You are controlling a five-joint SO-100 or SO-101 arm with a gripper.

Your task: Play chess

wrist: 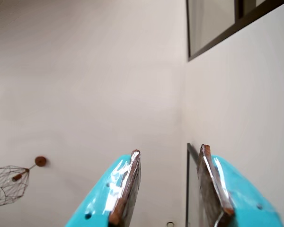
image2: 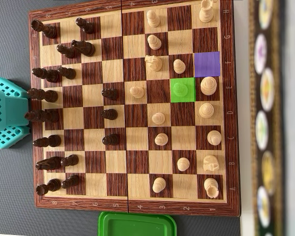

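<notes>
In the overhead view a wooden chessboard [image2: 132, 206] fills the middle, with several dark pieces [image2: 109, 114] on its left half and several light pieces [image2: 159, 118] on its right half. One square is tinted green [image2: 182, 90] with a piece on it, and an empty square is tinted purple [image2: 207, 64]. The turquoise arm [image2: 7, 113] sits at the left edge, off the board. In the wrist view my gripper [wrist: 170, 153] is open and empty, its turquoise fingers [wrist: 128, 184] pointing up at a white wall. No board shows there.
A green tray [image2: 137, 224] lies below the board's bottom edge. A strip with round coloured patterns [image2: 265, 118] runs along the right side. The wrist view shows a wire lamp [wrist: 9, 183] on the wall and a dark window frame [wrist: 227, 28].
</notes>
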